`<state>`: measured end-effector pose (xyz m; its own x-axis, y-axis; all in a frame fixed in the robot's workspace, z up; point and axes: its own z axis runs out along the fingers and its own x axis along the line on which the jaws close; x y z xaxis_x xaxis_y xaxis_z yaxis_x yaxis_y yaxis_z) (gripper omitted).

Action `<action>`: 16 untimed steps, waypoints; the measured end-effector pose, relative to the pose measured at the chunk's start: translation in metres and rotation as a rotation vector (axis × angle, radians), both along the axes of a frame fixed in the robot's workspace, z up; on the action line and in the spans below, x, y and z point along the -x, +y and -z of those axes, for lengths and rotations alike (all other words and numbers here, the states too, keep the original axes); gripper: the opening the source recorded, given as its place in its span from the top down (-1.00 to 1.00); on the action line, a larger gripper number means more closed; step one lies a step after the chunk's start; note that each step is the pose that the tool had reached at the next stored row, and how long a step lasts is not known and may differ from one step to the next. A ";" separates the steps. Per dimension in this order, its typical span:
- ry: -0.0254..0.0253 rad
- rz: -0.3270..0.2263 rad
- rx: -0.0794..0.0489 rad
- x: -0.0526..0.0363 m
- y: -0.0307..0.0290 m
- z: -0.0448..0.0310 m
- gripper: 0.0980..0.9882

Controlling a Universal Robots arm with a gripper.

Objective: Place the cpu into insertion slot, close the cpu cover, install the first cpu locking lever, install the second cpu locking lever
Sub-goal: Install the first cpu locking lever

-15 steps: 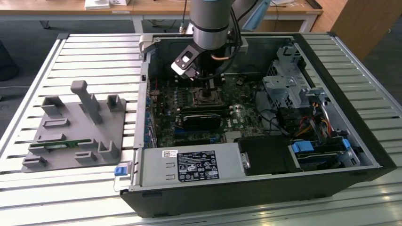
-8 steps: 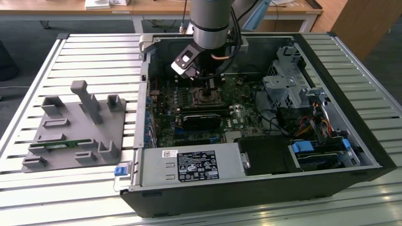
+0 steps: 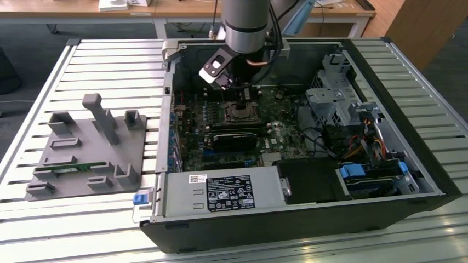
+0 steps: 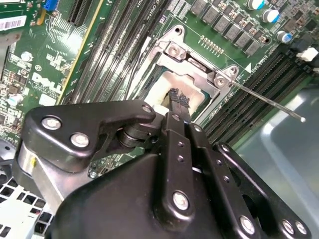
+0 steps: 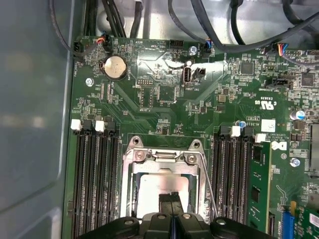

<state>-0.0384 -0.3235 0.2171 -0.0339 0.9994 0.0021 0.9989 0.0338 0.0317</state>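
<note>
The cpu [image 5: 149,194] [image 4: 162,87] lies in the insertion slot [image 3: 240,111] on the green board, its pale face showing. The silver cpu cover [image 5: 162,168] [image 4: 199,67] appears to lie flat around that face. My gripper [image 5: 171,201] [image 4: 179,99] [image 3: 238,87] hangs straight over the socket. Its two black fingers are shut together with nothing between them, and their tips sit at the cpu's face. A thin metal locking lever [image 5: 207,186] [image 4: 269,99] sticks out loose beside the socket.
Black memory slots [image 5: 94,184] flank the socket on both sides. Inside the open computer case are a black graphics card [image 3: 234,139], a power supply [image 3: 219,193], a drive cage [image 3: 332,101] and cables. A grey fixture [image 3: 87,148] stands on the slatted table at the exterior view's left.
</note>
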 end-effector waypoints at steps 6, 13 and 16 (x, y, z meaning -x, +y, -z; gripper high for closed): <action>-0.0001 0.000 0.000 -0.0001 0.0000 -0.0132 0.98; 0.0000 0.000 0.000 -0.0001 0.0000 -0.0312 0.98; 0.0000 0.000 0.000 -0.0002 0.0000 -0.0387 0.98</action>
